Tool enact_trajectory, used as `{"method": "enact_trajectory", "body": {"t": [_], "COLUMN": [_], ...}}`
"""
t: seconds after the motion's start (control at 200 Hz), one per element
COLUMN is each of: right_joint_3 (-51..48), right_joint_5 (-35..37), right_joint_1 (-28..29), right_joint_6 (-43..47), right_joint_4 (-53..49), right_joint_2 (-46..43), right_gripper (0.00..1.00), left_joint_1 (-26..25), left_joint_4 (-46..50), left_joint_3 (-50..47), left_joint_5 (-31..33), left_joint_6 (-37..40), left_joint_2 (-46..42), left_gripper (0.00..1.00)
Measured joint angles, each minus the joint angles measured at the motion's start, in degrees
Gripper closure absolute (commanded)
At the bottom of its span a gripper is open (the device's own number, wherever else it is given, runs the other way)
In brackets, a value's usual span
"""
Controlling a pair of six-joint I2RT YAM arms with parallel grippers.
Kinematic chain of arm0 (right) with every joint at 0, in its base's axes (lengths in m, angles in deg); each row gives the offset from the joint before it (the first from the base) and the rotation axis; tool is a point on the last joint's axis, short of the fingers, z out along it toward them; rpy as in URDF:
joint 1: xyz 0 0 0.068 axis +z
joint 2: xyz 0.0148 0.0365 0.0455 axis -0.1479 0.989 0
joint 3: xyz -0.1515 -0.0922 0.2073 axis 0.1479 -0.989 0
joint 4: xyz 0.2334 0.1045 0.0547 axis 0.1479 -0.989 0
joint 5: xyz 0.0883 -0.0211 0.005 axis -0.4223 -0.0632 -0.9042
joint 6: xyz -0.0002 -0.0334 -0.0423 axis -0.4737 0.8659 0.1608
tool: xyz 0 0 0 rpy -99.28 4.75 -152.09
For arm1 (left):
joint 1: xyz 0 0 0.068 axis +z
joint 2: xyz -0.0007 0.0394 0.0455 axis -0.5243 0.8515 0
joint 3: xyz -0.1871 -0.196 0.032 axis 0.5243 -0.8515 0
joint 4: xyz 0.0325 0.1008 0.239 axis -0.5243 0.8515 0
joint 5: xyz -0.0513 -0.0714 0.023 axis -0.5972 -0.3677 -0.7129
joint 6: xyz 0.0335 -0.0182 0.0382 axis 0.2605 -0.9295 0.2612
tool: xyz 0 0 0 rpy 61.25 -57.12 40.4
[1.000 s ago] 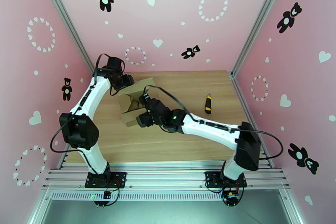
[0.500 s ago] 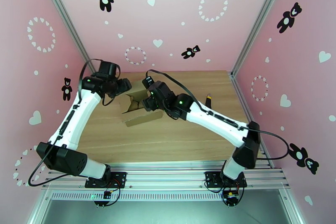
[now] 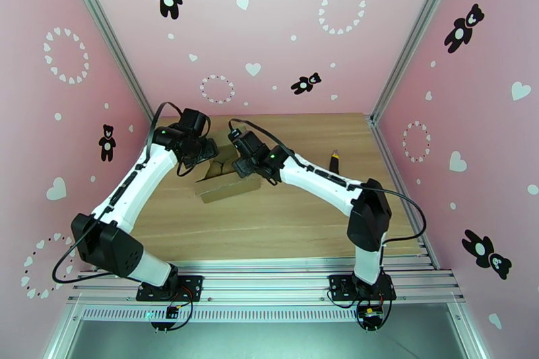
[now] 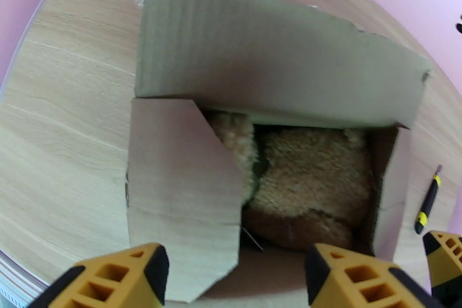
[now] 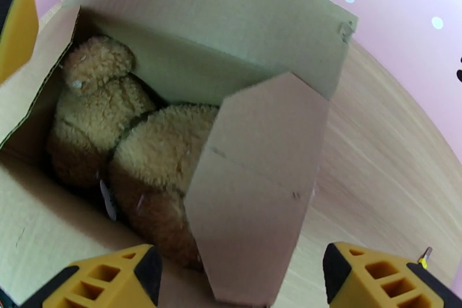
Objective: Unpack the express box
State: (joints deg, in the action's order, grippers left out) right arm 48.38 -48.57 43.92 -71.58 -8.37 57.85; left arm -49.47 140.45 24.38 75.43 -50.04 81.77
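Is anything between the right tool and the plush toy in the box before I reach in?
Partly. In the right wrist view, an end flap of the box covers the right part of the plush toy, just ahead of the open right tool. The rest of the toy lies uncovered.

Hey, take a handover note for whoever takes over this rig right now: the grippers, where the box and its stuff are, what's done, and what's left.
Left gripper: open, empty, over the left side of the box.
Right gripper: open, empty, over the box's right side.
Box: on the table, toward the back and left of centre. Its long flap is up and a side flap partly covers the opening.
Plush toy: inside the box.
Utility knife: lying on the table to the right of the box.
Done: box opened.
Left: push the side flap clear and lift the toy out.
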Motion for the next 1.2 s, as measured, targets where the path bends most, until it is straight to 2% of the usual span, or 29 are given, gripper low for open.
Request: {"method": "enact_trajectory", "body": {"t": [0.636, 1.201], "right_joint_3": [4.04, 4.09], "right_joint_5": [3.1, 3.72], "right_joint_1": [-2.97, -4.17], "right_joint_6": [0.92, -0.7], "right_joint_4": [0.15, 0.0], "right_joint_2": [5.79, 6.25], "right_gripper": [0.21, 0.21], "left_joint_1": [0.0, -0.15], "left_joint_4": [1.46, 3.45], "left_joint_3": [-1.09, -0.46], "left_joint_5": [3.96, 5.64], "left_joint_6": [1.14, 3.5], "left_joint_2": [3.48, 4.02], "left_gripper": [0.32, 0.33]}}
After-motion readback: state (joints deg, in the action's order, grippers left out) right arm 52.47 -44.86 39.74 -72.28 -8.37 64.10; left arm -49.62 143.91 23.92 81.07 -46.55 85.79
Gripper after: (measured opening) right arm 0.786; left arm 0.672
